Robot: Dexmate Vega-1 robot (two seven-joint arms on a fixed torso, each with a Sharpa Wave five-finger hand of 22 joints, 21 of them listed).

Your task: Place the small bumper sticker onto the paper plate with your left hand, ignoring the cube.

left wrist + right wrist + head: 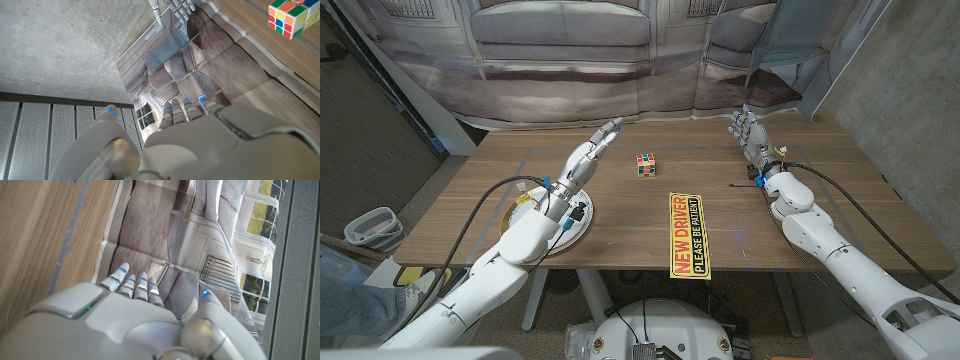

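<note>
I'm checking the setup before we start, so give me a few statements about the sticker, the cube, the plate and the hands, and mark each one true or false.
1. The bumper sticker lies on the table, off the paper plate. True.
2. The left hand holds the sticker. False: it holds nothing, its fingers stretched out near the cube.
3. The cube sits on the plate. False: it sits on the bare table.
4. The plate lies under the left forearm. True.
5. The right hand holds nothing. True.
</note>
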